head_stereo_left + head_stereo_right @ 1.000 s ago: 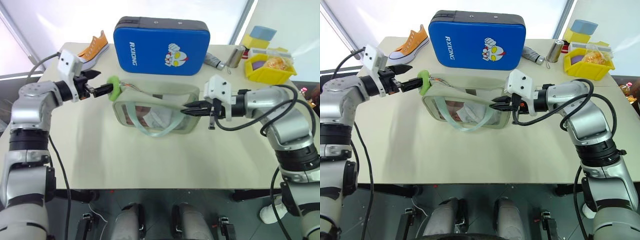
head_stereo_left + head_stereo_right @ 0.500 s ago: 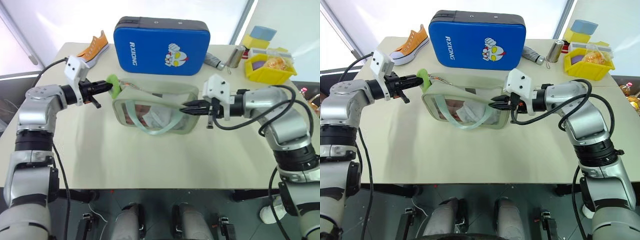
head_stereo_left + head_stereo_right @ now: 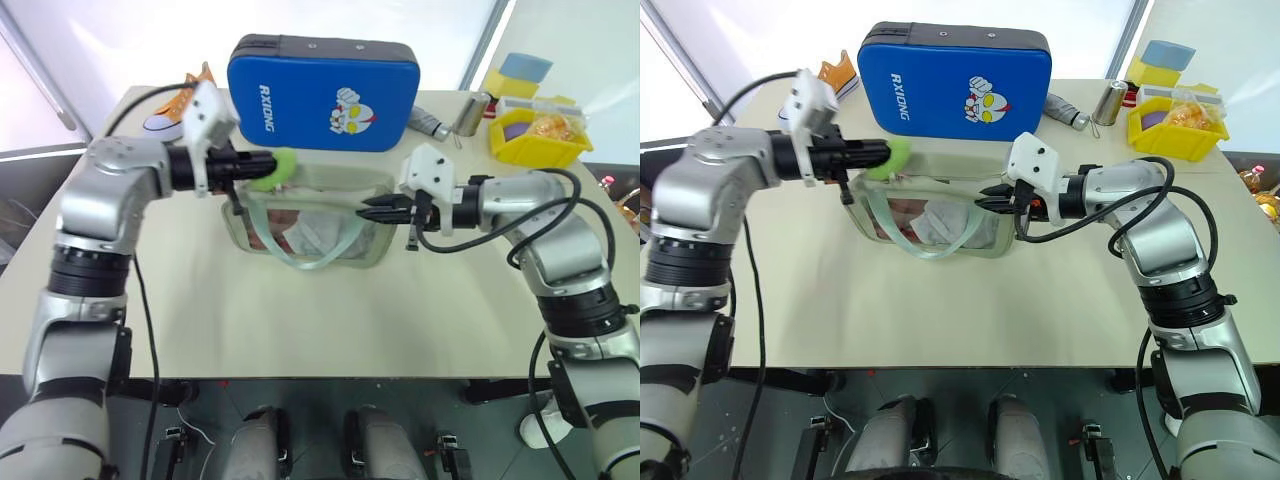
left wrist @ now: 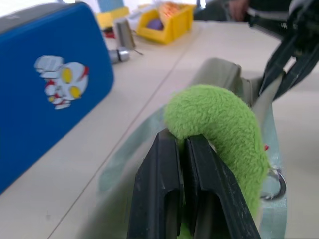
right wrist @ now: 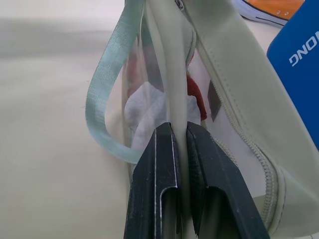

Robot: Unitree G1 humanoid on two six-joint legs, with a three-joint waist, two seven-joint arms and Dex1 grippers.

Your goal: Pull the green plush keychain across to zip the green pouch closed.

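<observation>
The green pouch (image 3: 310, 228) lies in the middle of the table, clear window facing me, mint handles (image 3: 300, 262) draped over its front. At the top left of the pouch my left gripper (image 3: 262, 163) is shut on the green plush keychain (image 3: 275, 168). The left wrist view shows the fuzzy keychain (image 4: 224, 124) pinched between the two black fingers (image 4: 162, 164). My right gripper (image 3: 366, 208) is shut on the pouch's right end. In the right wrist view its fingers (image 5: 164, 149) clamp a pale fabric edge of the pouch (image 5: 229, 114).
A big blue hard case (image 3: 320, 90) stands just behind the pouch. An orange sneaker (image 3: 185, 92) lies at the back left. A yellow bin (image 3: 535, 138) and a metal cylinder (image 3: 470, 110) sit at the back right. Bare table (image 3: 300, 320) stretches in front.
My left gripper closed on the green plush keychain and carried it to the right, over the pouch's left top end. The right gripper kept still on the pouch's right end.
</observation>
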